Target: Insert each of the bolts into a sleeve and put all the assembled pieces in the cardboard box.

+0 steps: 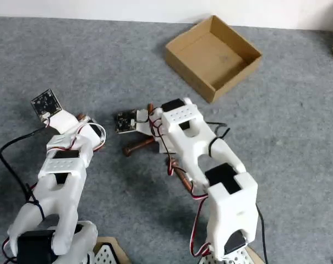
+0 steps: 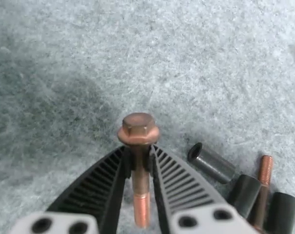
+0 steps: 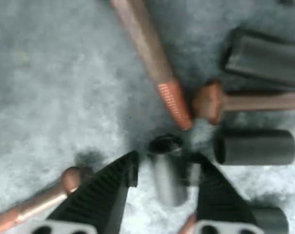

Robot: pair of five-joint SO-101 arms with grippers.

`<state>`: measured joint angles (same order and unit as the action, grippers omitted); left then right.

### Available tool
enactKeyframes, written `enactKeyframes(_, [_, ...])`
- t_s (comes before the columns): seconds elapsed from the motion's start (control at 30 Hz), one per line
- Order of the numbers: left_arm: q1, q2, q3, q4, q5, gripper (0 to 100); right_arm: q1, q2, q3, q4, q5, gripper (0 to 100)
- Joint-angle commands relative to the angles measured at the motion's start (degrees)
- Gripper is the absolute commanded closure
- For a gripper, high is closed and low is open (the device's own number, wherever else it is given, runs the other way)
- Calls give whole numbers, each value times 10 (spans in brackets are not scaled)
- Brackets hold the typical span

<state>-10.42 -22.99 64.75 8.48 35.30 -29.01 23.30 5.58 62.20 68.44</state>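
a bolt [image 2: 139, 130] is clenched in the left gripper [image 2: 140, 155]; a sleeve [image 3: 168, 181] is straddled by the parted jaws of the right gripper [image 3: 165, 161].

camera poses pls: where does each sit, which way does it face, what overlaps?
High view: fixed above the table, looking down on the cardboard box, left arm and right arm.
Left wrist view: on the left wrist, looking along the left gripper, shut on a bolt, toward the grey mat.
Right wrist view: on the right wrist, looking down past the right gripper at a sleeve.
Shared: both wrist views show loose sleeves on the mat.
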Motion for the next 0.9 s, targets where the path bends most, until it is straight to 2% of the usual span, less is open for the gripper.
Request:
enactKeyframes(0.0, [14, -3, -5, -13, -4, 994, -19, 21, 0, 8, -11, 975])
enactKeyframes(0.23, [15, -7, 12, -15, -2, 994, -25, 17, -12, 9, -85, 994])
enactKeyframes(0.37, [22, -7, 12, -15, -1, 994, -28, -8, -18, 8, -164, 994])
enactKeyframes(0.6, [41, -4, 14, -14, -4, 994, -39, -142, -7, 9, -253, 994])
enactKeyframes(0.87, [43, -7, 14, -14, -4, 994, -36, -298, 80, 8, -345, 994])
